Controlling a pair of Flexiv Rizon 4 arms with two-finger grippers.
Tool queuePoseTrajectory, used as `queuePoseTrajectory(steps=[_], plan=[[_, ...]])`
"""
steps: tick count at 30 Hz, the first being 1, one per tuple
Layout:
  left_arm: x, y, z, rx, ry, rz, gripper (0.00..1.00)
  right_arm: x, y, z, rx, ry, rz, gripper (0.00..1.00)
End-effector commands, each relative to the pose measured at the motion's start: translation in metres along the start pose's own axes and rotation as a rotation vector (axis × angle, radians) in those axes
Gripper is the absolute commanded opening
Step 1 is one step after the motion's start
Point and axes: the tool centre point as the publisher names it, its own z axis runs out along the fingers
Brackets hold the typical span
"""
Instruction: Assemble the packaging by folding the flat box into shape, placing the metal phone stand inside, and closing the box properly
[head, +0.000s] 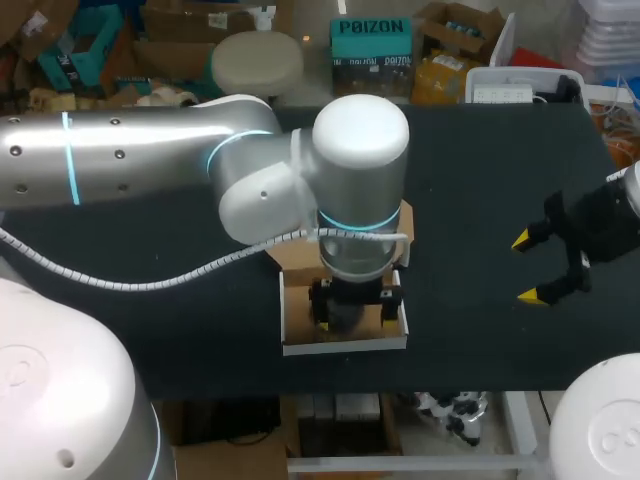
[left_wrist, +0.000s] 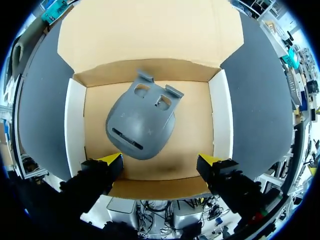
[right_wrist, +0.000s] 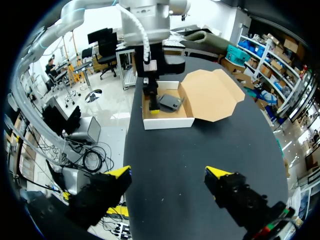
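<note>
- Stand (left_wrist: 142, 125) lies flat on the floor of the box (left_wrist: 75, 125), inside the walls and roughly centred.
- Its long axis runs from the slotted end, which points at the lid (left_wrist: 150, 30), to the rounded end, which points back at the left pincer (left_wrist: 160, 160). It sits a bit skewed to the box walls.
- Lid is open and flat on the tabletop (head: 480, 180), hinged on the box's far wall, straight ahead of the left pincer past the stand.
- Left pincer is spread wide and pinches nothing. Its tips hang over the near wall of the box, one on each side of the stand's rounded end, with a gap to it on both sides.
- Left arm is right above the box and far nearer than the other arm.
- Right pincer (head: 530, 270) is spread and empty, above bare tabletop well apart from the box, which lies ahead of it toward the left arm.
- Judgement: the box is formed and the stand is in, so only the closing is left.
- The coming move likely turns on the lid's free edge, which lies beyond the hinge and away from the left pincer. That pincer probably has to clear the box and reach past it, or the right one has to come in.
- Risk: a fingertip could nudge the stand on the way out.
</note>
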Motion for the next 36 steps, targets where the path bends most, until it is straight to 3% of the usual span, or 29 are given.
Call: queuePoseTrajectory(steps=[1,12,17,29,31,36], plan=[[-0.008,-0.003,-0.024,0.027,0.031,0.051,1.0,0.0,0.0,-0.001,-0.003,0.003,-0.001,1.0],[-0.027,-0.024,-0.064,0.065,0.202,0.298,1.0,0.0,0.0,-0.001,-0.003,0.003,-0.001,1.0],[-0.042,-0.034,-0.077,0.085,0.238,0.375,1.0,0.0,0.0,-0.001,-0.003,0.003,-0.001,1.0],[-0.097,-0.062,-0.103,0.148,0.376,0.673,1.0,0.0,0.0,-0.001,-0.003,0.003,-0.001,1.0],[-0.11,-0.068,-0.107,0.18,0.328,0.657,1.0,0.0,0.0,-0.001,-0.003,0.003,-0.001,1.0],[-0.11,-0.068,-0.107,0.18,0.328,0.657,1.0,0.0,0.0,-0.001,-0.003,0.003,-0.001,1.0]])
